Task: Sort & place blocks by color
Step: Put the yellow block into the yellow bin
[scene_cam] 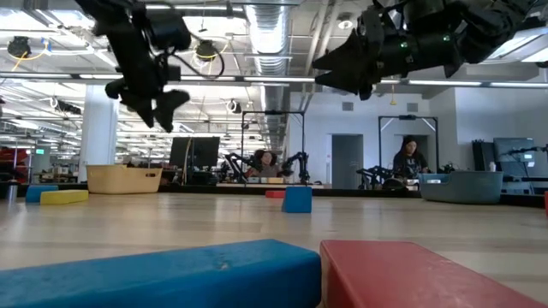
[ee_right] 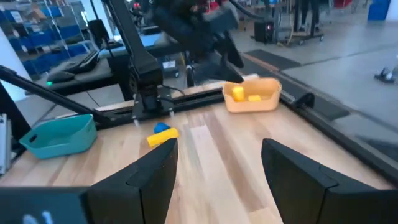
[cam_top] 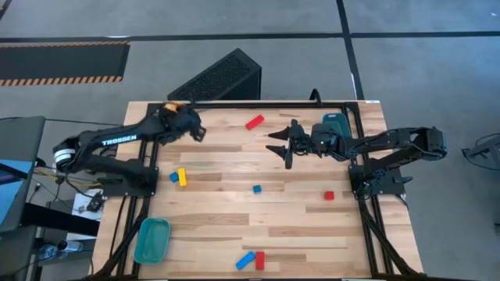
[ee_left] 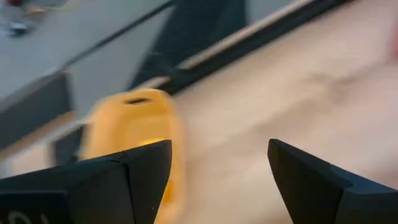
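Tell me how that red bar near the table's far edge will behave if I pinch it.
The red bar looks solid and flat-sided, so probably stiff and unlikely to roll. It lies askew to the table edge, so a misaligned pinch may spin it.

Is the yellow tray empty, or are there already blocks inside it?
Not empty. The right wrist view shows the yellow tray holding yellow blocks inside; their exact number cannot be told. The left gripper hangs near it.

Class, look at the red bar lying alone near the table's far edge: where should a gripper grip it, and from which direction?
Probably from straight above, fingers closing across the narrow width at the middle of the red bar. It lies flat and diagonal on the table, so the wrist would turn to match. The right gripper, open, is nearest.
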Action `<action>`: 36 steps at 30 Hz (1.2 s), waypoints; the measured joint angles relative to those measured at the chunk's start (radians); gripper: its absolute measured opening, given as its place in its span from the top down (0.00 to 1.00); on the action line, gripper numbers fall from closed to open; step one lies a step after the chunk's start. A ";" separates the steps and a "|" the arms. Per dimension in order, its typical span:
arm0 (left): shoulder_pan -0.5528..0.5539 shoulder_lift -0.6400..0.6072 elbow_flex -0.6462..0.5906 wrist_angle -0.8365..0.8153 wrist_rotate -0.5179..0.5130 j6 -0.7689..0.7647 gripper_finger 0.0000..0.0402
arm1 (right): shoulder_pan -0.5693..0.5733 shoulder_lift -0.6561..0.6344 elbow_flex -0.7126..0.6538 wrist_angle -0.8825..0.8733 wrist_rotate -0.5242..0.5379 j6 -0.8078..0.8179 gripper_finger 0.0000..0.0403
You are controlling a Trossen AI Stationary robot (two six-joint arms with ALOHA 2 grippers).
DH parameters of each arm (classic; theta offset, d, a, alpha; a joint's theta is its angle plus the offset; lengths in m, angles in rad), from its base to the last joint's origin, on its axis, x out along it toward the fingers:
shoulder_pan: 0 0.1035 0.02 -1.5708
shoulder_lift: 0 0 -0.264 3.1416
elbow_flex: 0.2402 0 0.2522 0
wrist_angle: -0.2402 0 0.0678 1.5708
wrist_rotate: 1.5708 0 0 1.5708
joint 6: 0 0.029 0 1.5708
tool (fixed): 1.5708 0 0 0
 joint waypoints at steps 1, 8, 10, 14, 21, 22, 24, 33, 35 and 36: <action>-0.036 -0.005 -0.008 0.005 0.011 -0.030 0.37 | 0.000 0.000 -0.001 0.000 0.000 0.015 0.37; -0.274 -0.004 -0.093 -0.116 0.294 -0.206 0.37 | -0.003 -0.002 -0.001 0.008 0.049 0.019 0.37; -0.333 -0.004 -0.098 -0.202 0.319 -0.309 0.37 | -0.003 -0.002 -0.001 0.013 0.061 0.008 0.37; -0.372 -0.005 -0.098 -0.345 0.325 -0.410 0.37 | -0.003 -0.002 -0.001 0.002 0.057 0.002 0.37; -0.324 -0.005 -0.147 -0.337 0.437 -0.464 0.37 | -0.004 -0.002 -0.001 -0.019 0.056 -0.002 0.37; -0.314 -0.005 -0.161 -0.329 0.460 -0.473 0.37 | -0.004 -0.002 -0.001 -0.019 0.056 -0.003 0.37; -0.300 -0.005 -0.190 -0.314 0.494 -0.517 0.37 | -0.004 -0.002 -0.001 -0.019 0.056 -0.009 0.37; -0.252 -0.005 -0.246 -0.140 0.521 -0.658 0.37 | -0.031 -0.002 -0.001 -0.026 0.054 -0.009 0.37; -0.252 -0.004 -0.259 -0.146 0.525 -0.665 0.37 | -0.031 -0.002 -0.001 -0.029 0.054 -0.009 0.37; -0.251 -0.004 -0.268 -0.148 0.518 -0.678 0.37 | -0.031 -0.002 -0.001 -0.031 0.053 -0.009 0.37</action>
